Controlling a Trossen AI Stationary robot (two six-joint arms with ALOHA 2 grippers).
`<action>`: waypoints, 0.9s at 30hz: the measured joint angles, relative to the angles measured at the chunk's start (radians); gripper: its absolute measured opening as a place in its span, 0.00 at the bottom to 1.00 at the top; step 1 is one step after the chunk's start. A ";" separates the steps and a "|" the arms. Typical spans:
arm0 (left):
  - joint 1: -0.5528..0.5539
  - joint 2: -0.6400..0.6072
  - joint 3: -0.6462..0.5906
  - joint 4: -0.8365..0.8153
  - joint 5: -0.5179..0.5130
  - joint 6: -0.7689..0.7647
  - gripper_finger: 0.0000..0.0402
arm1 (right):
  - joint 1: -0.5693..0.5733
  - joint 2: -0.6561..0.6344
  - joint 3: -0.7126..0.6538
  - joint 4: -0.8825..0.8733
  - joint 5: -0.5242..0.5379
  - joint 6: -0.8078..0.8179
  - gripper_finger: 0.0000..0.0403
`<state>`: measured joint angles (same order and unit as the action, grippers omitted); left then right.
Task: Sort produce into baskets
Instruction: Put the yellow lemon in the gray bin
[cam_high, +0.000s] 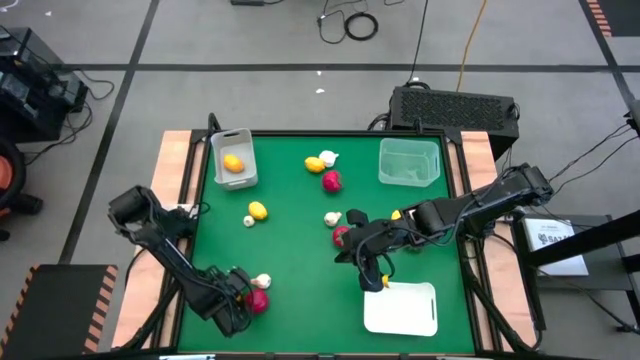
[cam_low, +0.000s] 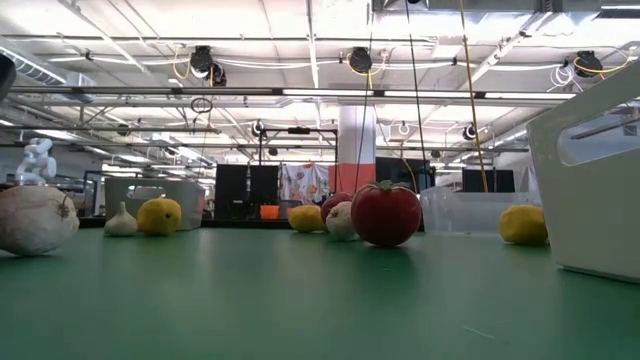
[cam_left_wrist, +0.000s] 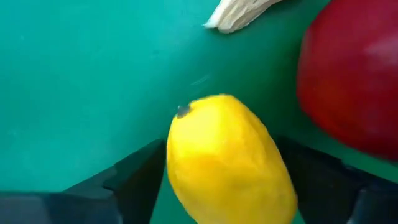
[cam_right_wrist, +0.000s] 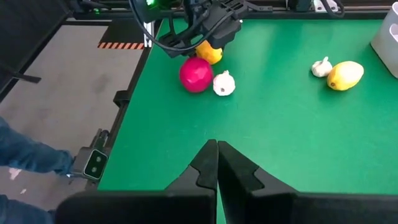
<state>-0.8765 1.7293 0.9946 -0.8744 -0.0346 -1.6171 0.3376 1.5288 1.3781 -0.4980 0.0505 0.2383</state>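
The left gripper (cam_right_wrist: 208, 46) hung at the table's (cam_high: 290, 250) near-left corner, its jaws spread either side of a lemon (cam_left_wrist: 230, 165) – whether they pressed it, I could not tell. A red fruit (cam_right_wrist: 195, 74) and a garlic bulb (cam_right_wrist: 224, 83) lay just beside it. The right gripper (cam_high: 372, 280) hovered near the white tray (cam_high: 402, 310), jaws clenched on nothing – another lemon (cam_high: 233, 164) sat in the whitish bin (cam_high: 234, 140).
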 joint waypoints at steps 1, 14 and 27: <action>0.002 -0.008 -0.001 -0.012 0.006 0.000 0.72 | -0.002 0.000 0.000 0.000 0.000 -0.006 0.00; 0.091 -0.276 -0.001 -0.115 -0.080 0.000 0.53 | -0.030 0.000 0.000 0.000 0.000 -0.029 0.00; 0.508 -0.660 0.000 -0.356 -0.480 0.039 0.53 | -0.039 0.000 0.000 0.000 0.000 -0.040 0.00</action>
<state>-0.3681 1.0688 0.9947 -1.2303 -0.5142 -1.5780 0.2983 1.5288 1.3781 -0.4980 0.0509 0.1986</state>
